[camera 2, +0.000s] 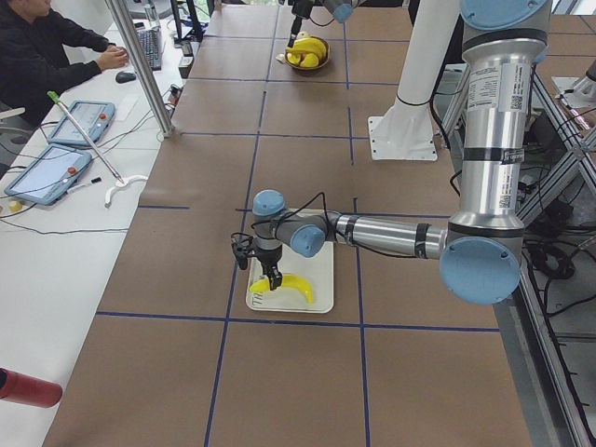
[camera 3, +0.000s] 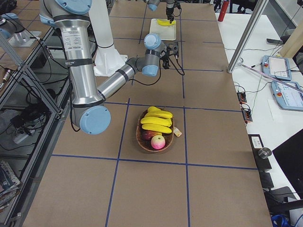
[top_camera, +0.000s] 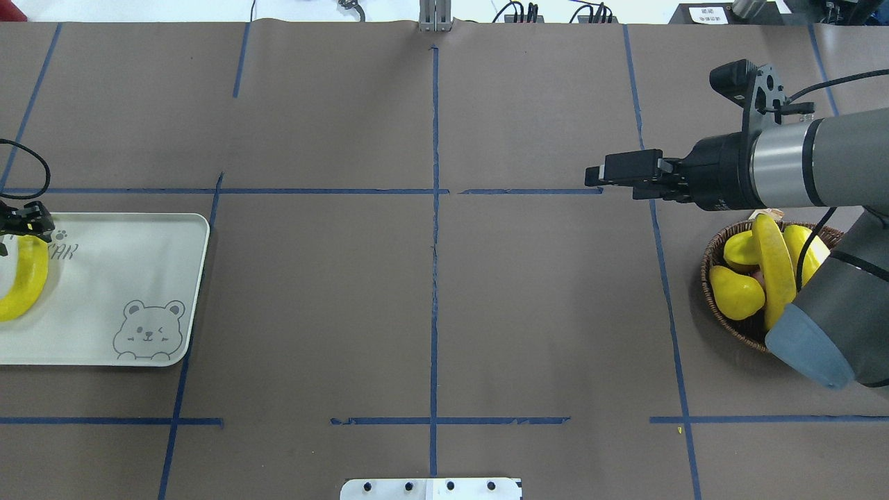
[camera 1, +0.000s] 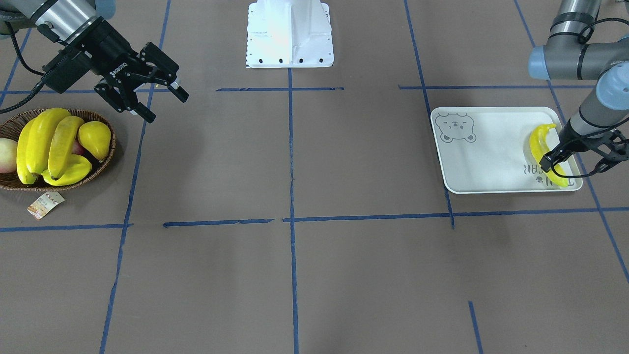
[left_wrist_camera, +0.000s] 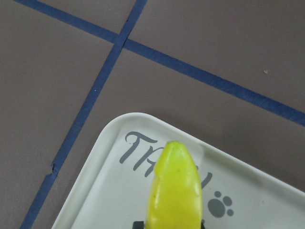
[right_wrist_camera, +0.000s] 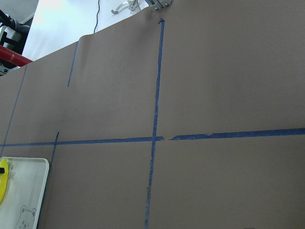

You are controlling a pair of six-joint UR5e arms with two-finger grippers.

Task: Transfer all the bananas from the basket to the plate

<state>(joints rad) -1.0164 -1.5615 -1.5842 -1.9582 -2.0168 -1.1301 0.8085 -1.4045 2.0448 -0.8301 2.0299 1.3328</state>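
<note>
Three bananas (camera 1: pixel 42 140) lie piled in the brown wicker basket (camera 1: pixel 109 158) with a yellow pear (camera 1: pixel 96 137) and a pinkish apple (camera 1: pixel 5 155). My right gripper (camera 1: pixel 164 104) hangs open and empty above the table, just beside the basket on its plate side. At the other end, a fourth banana (camera 1: pixel 538 142) lies along the outer edge of the off-white bear plate (camera 1: pixel 486 157). My left gripper (camera 1: pixel 549 163) points down, letting go of this banana. The left wrist view shows the banana (left_wrist_camera: pixel 176 191) between the fingers, over the plate's lettering.
The white robot base (camera 1: pixel 290 34) stands at mid-table on the robot's side. A paper tag (camera 1: pixel 45 204) lies by the basket. Blue tape lines cross the brown table. A person (camera 2: pixel 37 47) sits at a side desk with tablets.
</note>
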